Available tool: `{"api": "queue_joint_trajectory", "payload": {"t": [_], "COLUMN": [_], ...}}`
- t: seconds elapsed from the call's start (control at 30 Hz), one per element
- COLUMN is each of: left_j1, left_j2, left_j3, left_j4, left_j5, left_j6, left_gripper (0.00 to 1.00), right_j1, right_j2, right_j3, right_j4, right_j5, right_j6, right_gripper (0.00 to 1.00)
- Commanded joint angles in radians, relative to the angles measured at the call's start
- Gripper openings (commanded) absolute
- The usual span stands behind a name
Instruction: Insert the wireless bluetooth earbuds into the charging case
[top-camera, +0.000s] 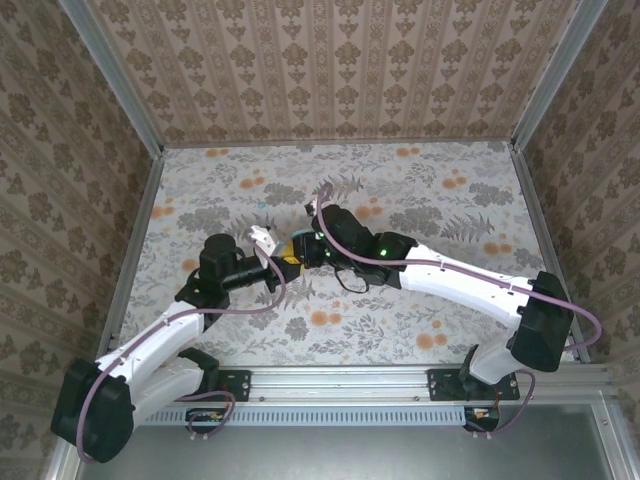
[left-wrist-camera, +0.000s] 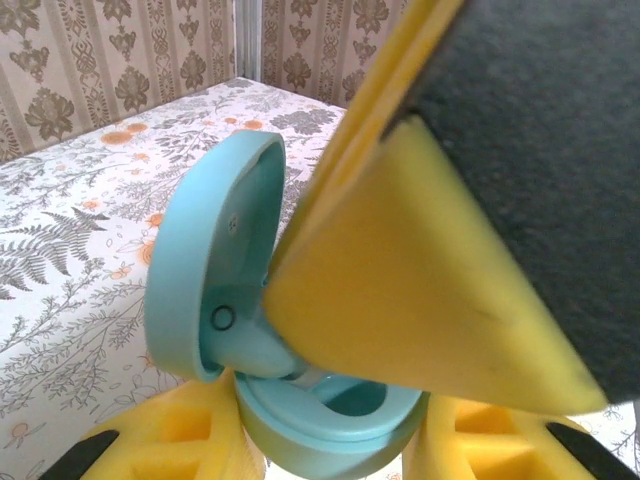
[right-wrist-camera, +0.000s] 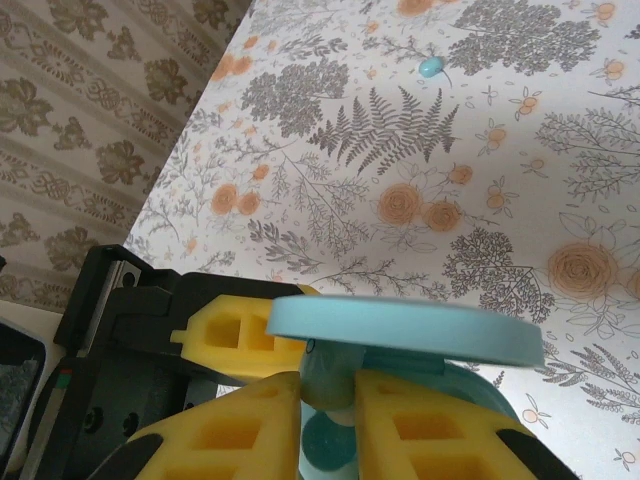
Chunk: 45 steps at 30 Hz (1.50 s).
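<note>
The charging case (left-wrist-camera: 335, 425) is a pale teal oval with its lid (left-wrist-camera: 205, 270) swung open. My left gripper (left-wrist-camera: 330, 435) is shut on the case's base, one yellow finger on each side. My right gripper (right-wrist-camera: 330, 405) is part open around one of the wireless bluetooth earbuds (right-wrist-camera: 338, 368), a pale blue piece just under the lid (right-wrist-camera: 400, 328) and over a dark socket of the case. One right finger (left-wrist-camera: 420, 300) looms over the case in the left wrist view. A second earbud (right-wrist-camera: 432, 67) lies loose on the table. In the top view both grippers (top-camera: 283, 262) (top-camera: 310, 244) meet mid-table.
The floral tablecloth (top-camera: 420, 200) is ringed by patterned walls and metal rails (top-camera: 135, 240). The loose earbud (top-camera: 262, 203) lies behind the grippers, toward the back left. The left gripper's black body (right-wrist-camera: 110, 340) sits close below the right fingers.
</note>
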Motion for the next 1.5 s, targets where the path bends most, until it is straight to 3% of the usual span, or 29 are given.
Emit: {"api": "queue_joint_trajectory", "payload": {"t": [0.0, 0.17, 0.33, 0.57, 0.97, 1.47], "left_j1": [-0.008, -0.01, -0.009, -0.01, -0.015, -0.019], "left_j2": [-0.021, -0.029, -0.033, -0.037, -0.037, -0.038], "left_j3": [-0.009, -0.01, -0.011, -0.012, -0.012, -0.017], "left_j4": [0.04, 0.033, 0.031, 0.025, 0.002, 0.001], "left_j5": [-0.005, -0.011, -0.012, -0.01, -0.011, -0.047], "left_j6": [-0.009, -0.004, -0.004, -0.004, 0.016, 0.029], "left_gripper": [0.06, 0.06, 0.06, 0.06, 0.06, 0.07], "right_j1": [0.008, 0.01, 0.01, 0.01, 0.008, 0.01], "right_j2": [-0.023, -0.021, -0.019, -0.003, 0.024, -0.021], "right_j3": [-0.007, -0.01, -0.005, 0.025, 0.067, 0.039], "right_j4": [0.031, 0.01, -0.018, -0.051, -0.076, -0.076], "right_j5": [0.06, 0.058, 0.073, 0.074, 0.046, 0.042], "right_j6": [0.035, 0.056, 0.057, 0.05, 0.051, 0.095], "right_gripper": [0.21, 0.22, 0.3, 0.32, 0.19, 0.16]}}
